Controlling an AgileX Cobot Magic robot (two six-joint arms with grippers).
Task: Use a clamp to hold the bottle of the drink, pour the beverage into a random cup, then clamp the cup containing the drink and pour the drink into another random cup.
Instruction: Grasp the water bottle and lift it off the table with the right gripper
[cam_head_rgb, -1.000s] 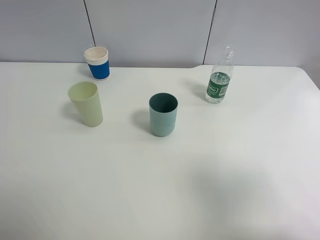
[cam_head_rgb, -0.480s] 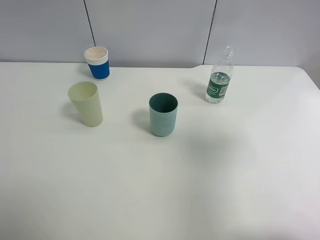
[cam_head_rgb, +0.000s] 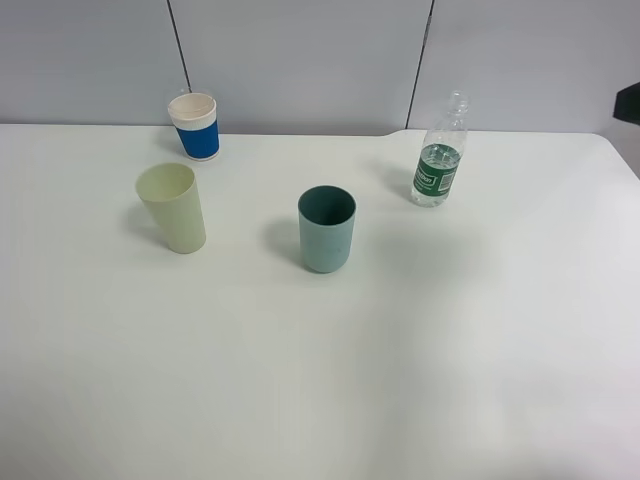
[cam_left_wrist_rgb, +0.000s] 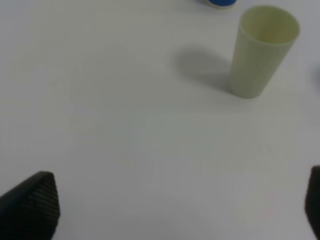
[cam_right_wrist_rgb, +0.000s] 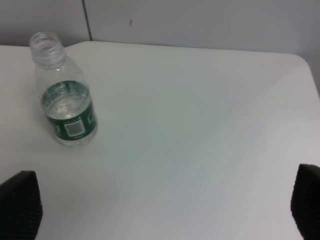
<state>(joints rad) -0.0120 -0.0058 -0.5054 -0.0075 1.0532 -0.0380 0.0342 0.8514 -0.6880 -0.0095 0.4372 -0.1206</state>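
Right arm (cam_head_rgb: 628, 103) now pokes in at the surface's far right edge; nothing else has moved. Both gape wide, empty: left end effector (cam_left_wrist_rgb: 170, 210), right end effector (cam_right_wrist_rgb: 162, 207). Bottle (cam_head_rgb: 438, 160) stands uncapped near the far right corner, ungrasped. Teal cup (cam_head_rgb: 326, 228), green cup (cam_head_rgb: 172, 207) and blue cup (cam_head_rgb: 195, 125) untouched. Grasp and both pours remain.

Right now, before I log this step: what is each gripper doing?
Left gripper: open, holding nothing.
Right gripper: open, holding nothing; the bottle stands untouched ahead of it.
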